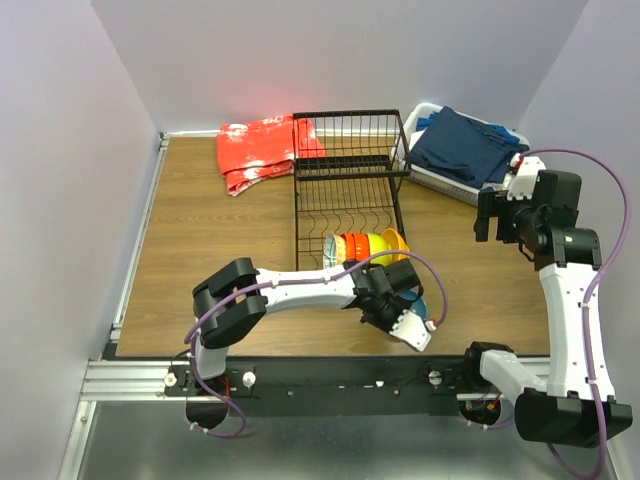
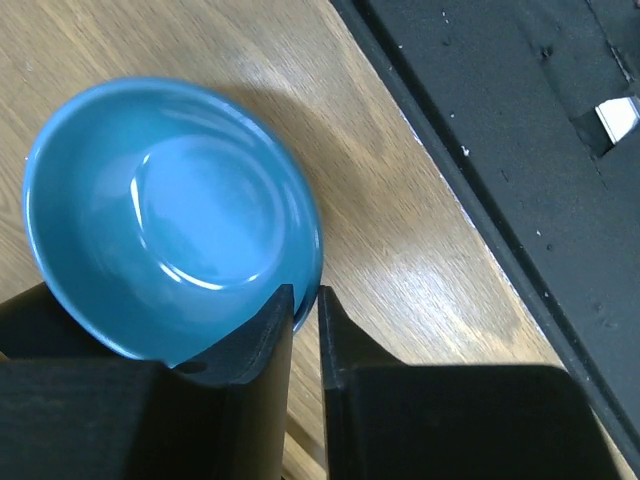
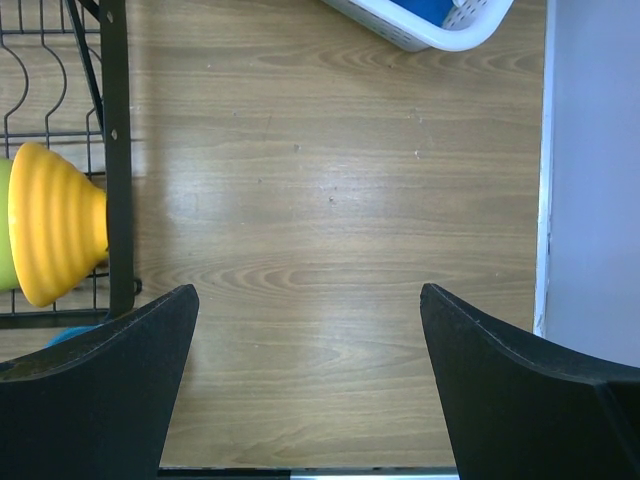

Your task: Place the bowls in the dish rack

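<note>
At least 4 bowls (image 1: 368, 246) stand in the rack (image 1: 350, 180) just beyond the left gripper (image 2: 303, 300), which is clenched on the blue bowl (image 2: 170, 220). This bowl is still to load. The right gripper (image 3: 308, 300) is spread wide, holding nothing.

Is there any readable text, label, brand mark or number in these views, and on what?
None can be read.
The small white tag on the black base is too blurred to read.
The blue bowl, the stacked bowls, the dish rack and the white basket show no writing.
</note>
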Controlling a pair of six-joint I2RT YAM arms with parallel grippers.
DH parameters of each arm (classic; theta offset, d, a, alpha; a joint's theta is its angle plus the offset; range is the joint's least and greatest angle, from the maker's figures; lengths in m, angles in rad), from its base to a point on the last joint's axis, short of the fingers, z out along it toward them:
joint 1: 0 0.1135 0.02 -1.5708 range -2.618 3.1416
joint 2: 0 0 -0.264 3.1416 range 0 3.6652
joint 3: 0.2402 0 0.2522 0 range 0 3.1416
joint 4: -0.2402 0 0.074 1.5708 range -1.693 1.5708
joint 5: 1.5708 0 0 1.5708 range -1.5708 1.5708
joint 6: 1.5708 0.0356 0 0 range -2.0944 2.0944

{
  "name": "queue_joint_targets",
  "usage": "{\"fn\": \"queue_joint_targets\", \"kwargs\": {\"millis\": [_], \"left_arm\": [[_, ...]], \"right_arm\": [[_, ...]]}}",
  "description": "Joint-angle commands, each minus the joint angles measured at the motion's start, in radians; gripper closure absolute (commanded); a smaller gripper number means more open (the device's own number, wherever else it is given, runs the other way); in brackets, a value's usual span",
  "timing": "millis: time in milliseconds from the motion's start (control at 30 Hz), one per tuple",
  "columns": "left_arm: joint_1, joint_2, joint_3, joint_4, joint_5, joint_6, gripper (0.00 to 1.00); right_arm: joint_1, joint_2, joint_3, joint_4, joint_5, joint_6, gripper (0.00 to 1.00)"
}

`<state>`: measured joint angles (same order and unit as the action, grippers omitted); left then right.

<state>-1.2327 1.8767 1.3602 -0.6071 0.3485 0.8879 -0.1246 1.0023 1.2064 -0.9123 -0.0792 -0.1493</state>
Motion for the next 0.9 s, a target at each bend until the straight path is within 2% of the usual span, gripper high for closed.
{"fn": "queue_joint_targets", "kwargs": {"millis": [0, 167, 233, 333, 500, 700, 867], "left_arm": [[-0.014, 0.018, 0.011, 0.021, -0.006, -0.024, 0.78], [-0.027, 0.015, 0.004, 0.01, 0.01, -0.056, 0.85], [-0.034, 0.009, -0.003, -0.002, 0.018, -0.055, 0.94], [-0.045, -0.026, -0.003, -0.062, 0.092, -0.021, 0.99], [-0.047, -0.088, 0.056, -0.213, 0.223, -0.006, 1.0], [-0.021, -0.204, 0.154, -0.35, 0.279, -0.033, 1.0], [0.099, -0.327, 0.195, -0.338, 0.374, -0.206, 1.0]], "right_arm": [[-0.004, 0.002, -0.011, 0.026, -0.013, 0.007, 0.0], [-0.006, -0.001, -0.021, 0.038, -0.014, 0.005, 0.0], [-0.004, -0.004, -0.028, 0.039, -0.011, 0.004, 0.0], [-0.004, -0.013, -0.033, 0.043, -0.004, -0.002, 0.0], [-0.004, -0.028, -0.053, 0.05, 0.007, -0.01, 0.0], [-0.004, -0.025, -0.057, 0.056, 0.01, -0.001, 0.0], [-0.006, -0.016, -0.062, 0.049, 0.016, 0.01, 0.0]]}}
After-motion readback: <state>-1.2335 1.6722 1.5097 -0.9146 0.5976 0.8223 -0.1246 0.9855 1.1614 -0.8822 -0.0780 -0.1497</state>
